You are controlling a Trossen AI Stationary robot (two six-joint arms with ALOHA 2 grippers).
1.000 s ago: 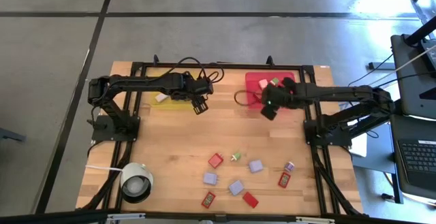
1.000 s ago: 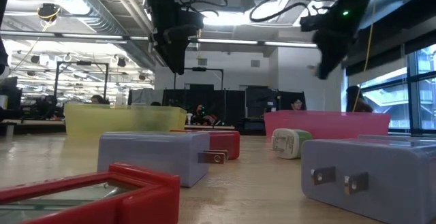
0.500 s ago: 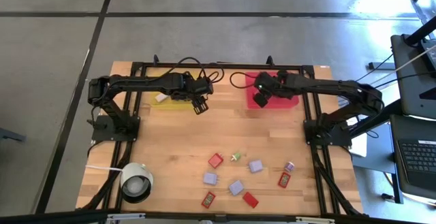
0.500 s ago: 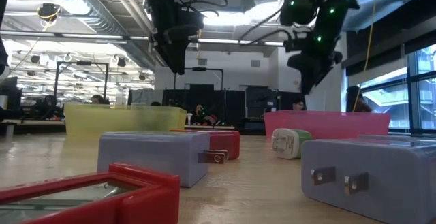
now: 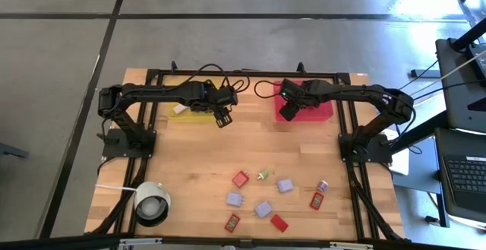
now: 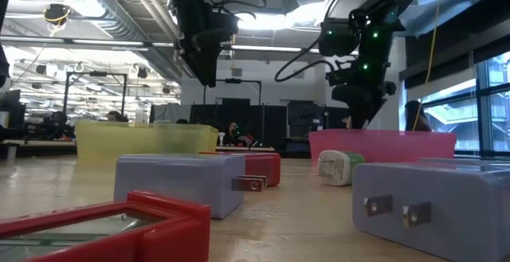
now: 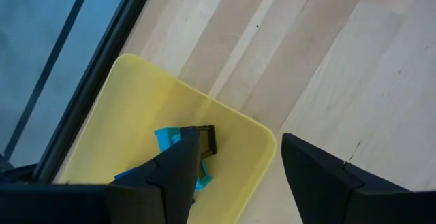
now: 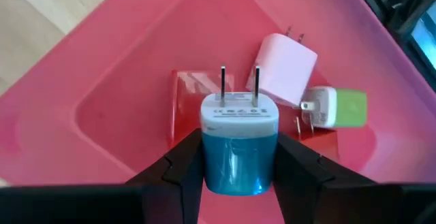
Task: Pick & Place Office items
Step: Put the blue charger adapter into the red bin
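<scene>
Charger (image 8: 239, 146), blue with a white face and two prongs, is clamped between the fingers of the right end effector (image 8: 238, 173), which is held above the red tray (image 5: 323, 110) at the far right of the bench (image 5: 190, 159). Inside that tray a pink charger (image 8: 286, 64), a white-and-green plug (image 8: 334, 108) and a flat red item (image 8: 187, 94) are seen lying close together. Left end effector (image 7: 235, 166) is positioned over the near right corner of the yellow tray (image 7: 136, 101), at the far left; its fingers are apart and nothing is held. A blue item with a black clip (image 7: 184, 146) is seen in that tray. Remaining items, red (image 5: 241, 178) and lilac (image 5: 285, 185) among them, are scattered on the near part of the bench, well apart from both trays. White cylinder (image 5: 152, 203) is parked at the near left corner.
</scene>
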